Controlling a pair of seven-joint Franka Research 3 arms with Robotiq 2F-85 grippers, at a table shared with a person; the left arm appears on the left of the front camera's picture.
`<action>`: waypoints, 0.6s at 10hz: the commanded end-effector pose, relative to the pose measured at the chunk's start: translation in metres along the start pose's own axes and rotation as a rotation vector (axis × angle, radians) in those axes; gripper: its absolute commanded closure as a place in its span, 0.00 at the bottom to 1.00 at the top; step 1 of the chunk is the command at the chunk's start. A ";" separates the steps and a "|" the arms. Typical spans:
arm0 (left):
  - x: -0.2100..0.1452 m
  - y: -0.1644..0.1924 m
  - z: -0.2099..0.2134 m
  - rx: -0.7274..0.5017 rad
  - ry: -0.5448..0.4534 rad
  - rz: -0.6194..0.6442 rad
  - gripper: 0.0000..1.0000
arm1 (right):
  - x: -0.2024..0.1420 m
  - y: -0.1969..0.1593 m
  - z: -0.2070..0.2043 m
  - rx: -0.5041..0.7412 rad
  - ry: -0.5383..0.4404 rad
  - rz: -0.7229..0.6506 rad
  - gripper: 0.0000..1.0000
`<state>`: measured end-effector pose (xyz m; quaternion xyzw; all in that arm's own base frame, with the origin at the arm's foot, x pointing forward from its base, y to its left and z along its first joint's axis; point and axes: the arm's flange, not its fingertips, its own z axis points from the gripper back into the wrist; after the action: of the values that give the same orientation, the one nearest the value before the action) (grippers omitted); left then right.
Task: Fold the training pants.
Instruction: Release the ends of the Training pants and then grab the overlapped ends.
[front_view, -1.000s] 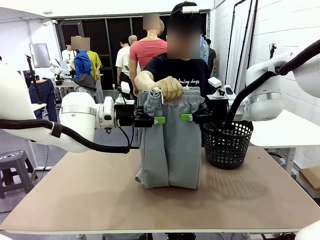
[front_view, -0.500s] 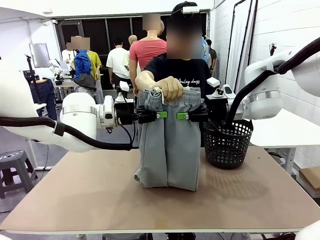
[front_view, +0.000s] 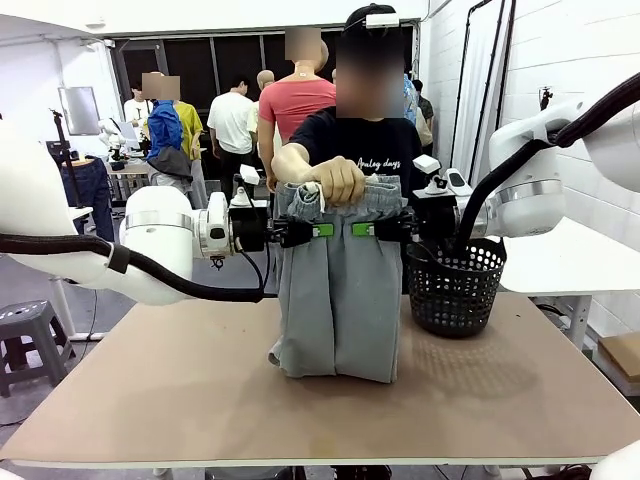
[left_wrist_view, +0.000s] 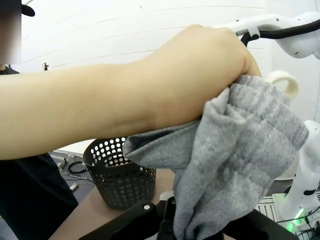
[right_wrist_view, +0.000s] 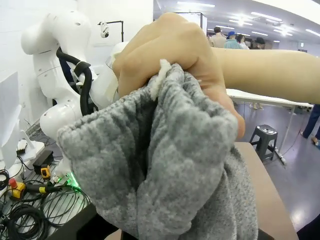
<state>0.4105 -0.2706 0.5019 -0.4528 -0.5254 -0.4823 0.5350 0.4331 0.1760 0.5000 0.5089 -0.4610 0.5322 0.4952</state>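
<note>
The light grey training pants (front_view: 335, 300) hang upright over the table, and a person's hand (front_view: 338, 178) bunches the waistband at the top. The leg ends rest on the tabletop. My left gripper (front_view: 318, 230) comes in from the left and is shut on the cloth just below the waistband. From the other side, my right gripper (front_view: 360, 230) is shut on the same band of cloth, its green pads about a pad's width from the left one's. In the left wrist view the grey pants (left_wrist_view: 240, 165) drop between my black fingers (left_wrist_view: 145, 217) under the hand (left_wrist_view: 200, 75). The right wrist view has the pants (right_wrist_view: 165, 175) and fist (right_wrist_view: 165, 50) close up.
A black mesh basket (front_view: 455, 285) stands on the table (front_view: 200, 400) just right of the pants, and is in the left wrist view too (left_wrist_view: 120, 175). The person stands at the far edge. Other people and a stool (front_view: 30, 330) are farther back.
Both grippers moved inward toward each other and shut on the pants below the waistband. The person's hand keeps holding the top.
</note>
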 end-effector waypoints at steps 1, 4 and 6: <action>0.002 0.004 -0.004 -0.009 0.042 0.020 1.00 | 0.011 -0.008 -0.002 0.033 0.003 -0.020 1.00; 0.000 0.006 -0.003 -0.013 -0.058 -0.007 1.00 | 0.012 -0.013 -0.008 0.017 0.057 0.006 1.00; -0.002 0.002 0.000 -0.008 0.015 0.006 1.00 | -0.001 -0.003 -0.001 0.016 0.023 0.000 1.00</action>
<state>0.4133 -0.2691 0.4984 -0.4557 -0.5201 -0.4833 0.5370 0.4378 0.1764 0.4997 0.5031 -0.4501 0.5445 0.4978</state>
